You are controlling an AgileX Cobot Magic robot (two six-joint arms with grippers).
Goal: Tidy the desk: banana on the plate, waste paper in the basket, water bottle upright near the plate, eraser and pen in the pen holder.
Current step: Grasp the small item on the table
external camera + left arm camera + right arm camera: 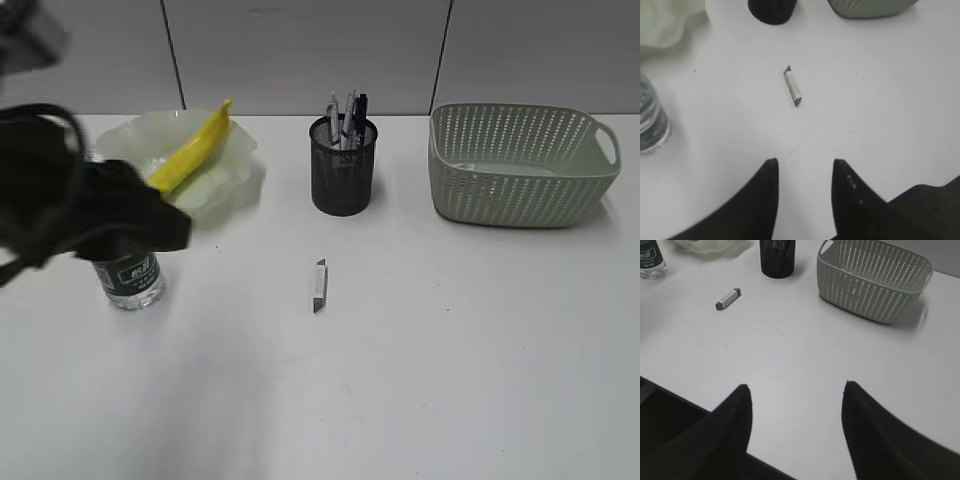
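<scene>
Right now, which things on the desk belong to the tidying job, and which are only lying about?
Belong to the job:
banana on the plate
water bottle, upright
eraser, loose on the desk
pen holder with pens
basket

Only lying about:
nothing visible

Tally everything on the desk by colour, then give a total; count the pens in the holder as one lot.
Green: 3, plate, basket, water bottle
Yellow: 1, banana
Black: 1, pen holder
Mixed: 1, pens
Grey-white: 1, eraser
Total: 7
</scene>
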